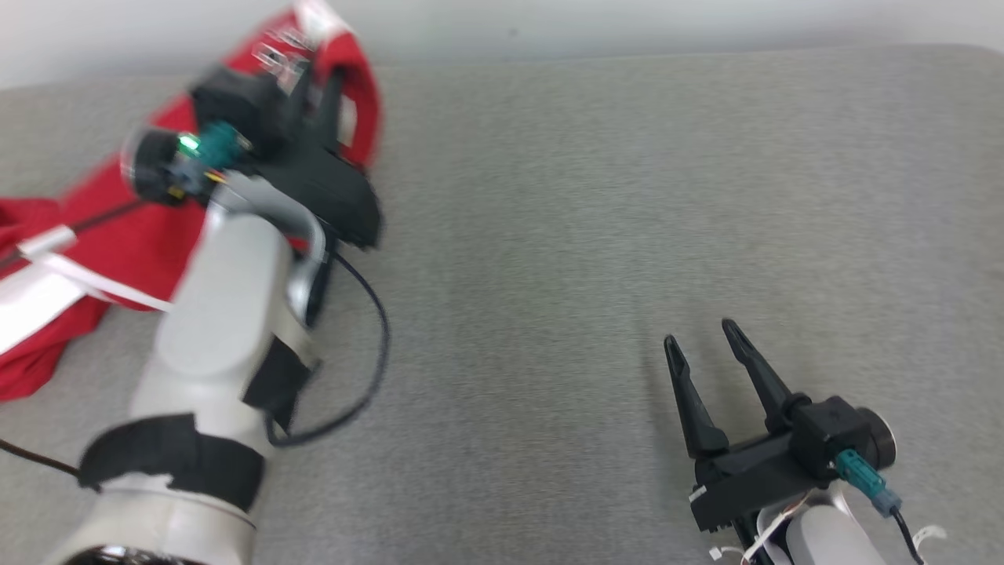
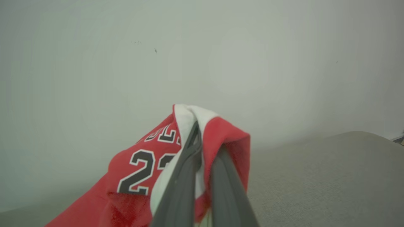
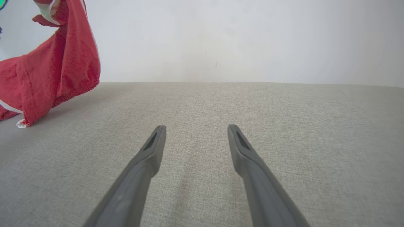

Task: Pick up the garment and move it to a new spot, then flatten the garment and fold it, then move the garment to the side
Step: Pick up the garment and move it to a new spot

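Red cloth: garment (image 1: pixel 118 235), a jersey with white trim and black numerals (image 2: pixel 139 175) outlined in white.
Garment, place: one white-edged fold is caught between the fingers of the left hand (image 1: pixel 318 82). From there the cloth hangs down below the hand and spreads behind the wrist.
Garment, lower part: bunched on the desk (image 1: pixel 588 196) beside and under the left forearm (image 1: pixel 227 314). In the right wrist view the garment (image 3: pixel 63 69) hangs down well off to the left of the right hand, its bottom edge touching the desk.
Left hand, state: pressed together, pinching the garment's white-trimmed edge. In its own wrist view the cloth (image 2: pixel 227 135) drapes over only the right one of the left hand's two fingertips. The hand is blurred in the head view.
Right hand (image 1: pixel 700 333), state: spread wide, nothing between its fingers, low over bare desk and well apart from the garment.
Right hand, own view: right hand (image 3: pixel 196 127) with only grey weave between and ahead of its fingers.
Desk: grey woven cover.
Wall (image 2: pixel 221 47): pale and plain, beyond both hands.
Cable (image 1: pixel 376 345): black, looping off the left forearm on the side nearer the right hand.
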You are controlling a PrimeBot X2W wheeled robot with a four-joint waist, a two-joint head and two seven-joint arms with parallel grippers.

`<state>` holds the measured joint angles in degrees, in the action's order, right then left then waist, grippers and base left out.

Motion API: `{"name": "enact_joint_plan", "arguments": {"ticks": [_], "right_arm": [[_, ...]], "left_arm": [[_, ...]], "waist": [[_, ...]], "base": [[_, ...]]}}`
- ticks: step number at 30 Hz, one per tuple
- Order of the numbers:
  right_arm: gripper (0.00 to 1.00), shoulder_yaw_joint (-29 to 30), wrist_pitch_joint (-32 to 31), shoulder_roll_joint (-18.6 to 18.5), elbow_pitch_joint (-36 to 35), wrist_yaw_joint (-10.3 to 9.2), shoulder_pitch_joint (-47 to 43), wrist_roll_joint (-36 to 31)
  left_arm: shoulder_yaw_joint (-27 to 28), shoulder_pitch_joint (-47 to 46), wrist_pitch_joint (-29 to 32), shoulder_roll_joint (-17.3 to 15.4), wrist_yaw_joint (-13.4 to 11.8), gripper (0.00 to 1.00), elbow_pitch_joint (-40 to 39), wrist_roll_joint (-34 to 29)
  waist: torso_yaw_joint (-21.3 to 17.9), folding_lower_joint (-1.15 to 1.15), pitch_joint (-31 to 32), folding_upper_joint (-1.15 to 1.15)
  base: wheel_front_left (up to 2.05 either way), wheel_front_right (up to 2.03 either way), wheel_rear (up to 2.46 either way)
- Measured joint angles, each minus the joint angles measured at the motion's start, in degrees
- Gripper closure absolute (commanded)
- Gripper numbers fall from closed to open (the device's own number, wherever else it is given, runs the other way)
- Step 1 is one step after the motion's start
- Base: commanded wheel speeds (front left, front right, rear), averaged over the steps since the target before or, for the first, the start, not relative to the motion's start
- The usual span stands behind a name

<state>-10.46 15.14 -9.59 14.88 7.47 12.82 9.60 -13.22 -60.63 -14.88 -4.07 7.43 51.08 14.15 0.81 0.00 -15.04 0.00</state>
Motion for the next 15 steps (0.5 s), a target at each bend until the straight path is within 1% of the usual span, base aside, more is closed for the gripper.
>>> {"name": "enact_joint_plan", "arguments": {"ticks": [1, 2, 5, 6, 8, 11, 13, 15], "right_arm": [[0.0, 0.5, 0.0, 0.4, 0.3, -0.01, -0.9, 0.0], [0.0, 0.8, 0.0, 1.0, 0.5, -0.01, -1.7, -0.1], [0.0, 1.0, 0.0, 1.3, 0.6, -0.01, -2.1, -0.1], [0.0, 1.0, 0.0, 1.3, 0.7, -0.01, -2.3, -0.1], [0.0, 0.7, 0.0, 1.5, 1.0, 0.0, -2.4, -0.1], [0.0, 0.6, 0.0, 2.0, 1.0, 0.0, -2.4, -0.1], [0.0, 0.6, 0.0, 2.1, 1.0, -0.01, -2.4, -0.1], [0.0, 1.0, 0.0, 2.2, 1.0, -0.01, -2.4, 0.0]], "left_arm": [[-3.3, 1.9, 0.0, 0.7, 0.1, 1.0, -1.7, 3.8], [-8.4, 3.3, -0.1, 0.9, 0.1, 1.0, -5.9, 8.4], [-16.2, 5.0, -0.2, 1.2, 0.1, 1.0, -11.6, 15.4], [-18.0, 5.5, -0.2, 1.4, 0.1, 1.0, -13.0, 17.4], [-20.5, 5.3, -0.2, 1.3, 0.1, 1.0, -15.7, 19.6], [-23.6, 5.0, -0.2, 1.3, -1.0, 1.0, -19.1, 21.1], [-25.1, 5.1, -0.2, 1.4, -2.0, 1.0, -18.8, 20.8], [-25.5, 5.9, -0.2, 1.4, -2.5, 1.0, -16.5, 20.0]], "waist": [[-1.5, 0.0, 0.5, 0.0], [-3.9, 0.0, 1.2, 0.0], [-6.2, 0.0, 1.8, 0.0], [-7.0, 0.0, 2.0, 0.0], [-8.6, 0.0, 2.4, 0.0], [-10.8, 0.0, 2.8, 0.0], [-12.1, 0.0, 2.9, 0.0], [-13.2, 0.0, 3.1, 0.0]], "base": [[0.0, 0.0, 0.0], [0.0, 0.0, 0.0], [0.0, 0.0, 0.0], [0.0, 0.0, 0.0], [0.0, 0.0, 0.0], [0.0, 0.0, 0.0], [0.0, 0.0, 0.0], [0.0, 0.0, 0.0]]}}
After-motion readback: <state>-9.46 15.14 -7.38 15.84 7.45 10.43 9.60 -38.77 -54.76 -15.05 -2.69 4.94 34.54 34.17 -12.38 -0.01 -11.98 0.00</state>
